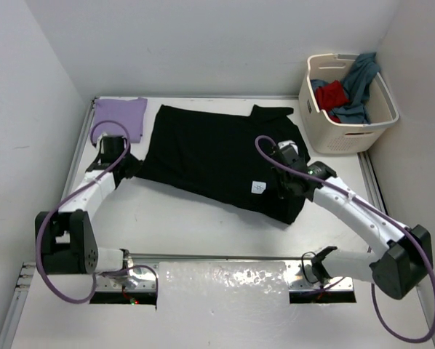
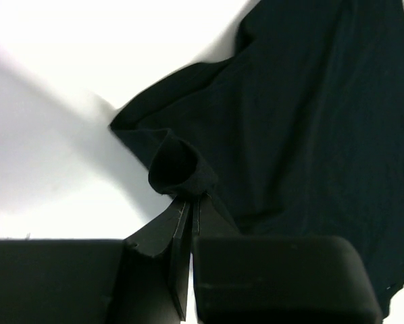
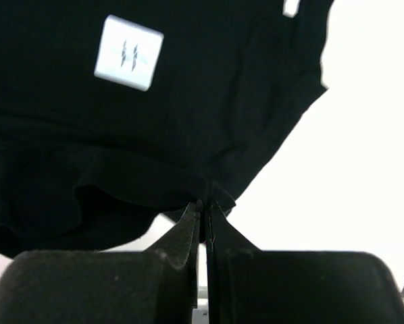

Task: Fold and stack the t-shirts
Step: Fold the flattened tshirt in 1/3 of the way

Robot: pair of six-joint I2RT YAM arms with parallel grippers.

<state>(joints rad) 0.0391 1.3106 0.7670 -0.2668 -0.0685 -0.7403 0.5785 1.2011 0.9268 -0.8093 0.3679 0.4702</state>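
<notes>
My left pincer (image 2: 188,202) and right pincer (image 3: 203,204) each pinch an edge of the black shirt (image 1: 210,156). It looks soft and floppy, so corners hold best.

You're looking at the black t-shirt (image 1: 217,156) showing as soft matt cloth, its white label (image 3: 129,52) looking smooth, the lavender t-shirt (image 1: 120,116) looking equally dull, the table (image 1: 196,225) lying smooth and white, the cream basket (image 1: 346,134) gleaming faintly as hard plastic

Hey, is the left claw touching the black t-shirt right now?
Touching. The left wrist view shows the left claw shut on a bunched fold of the black t-shirt.
</notes>
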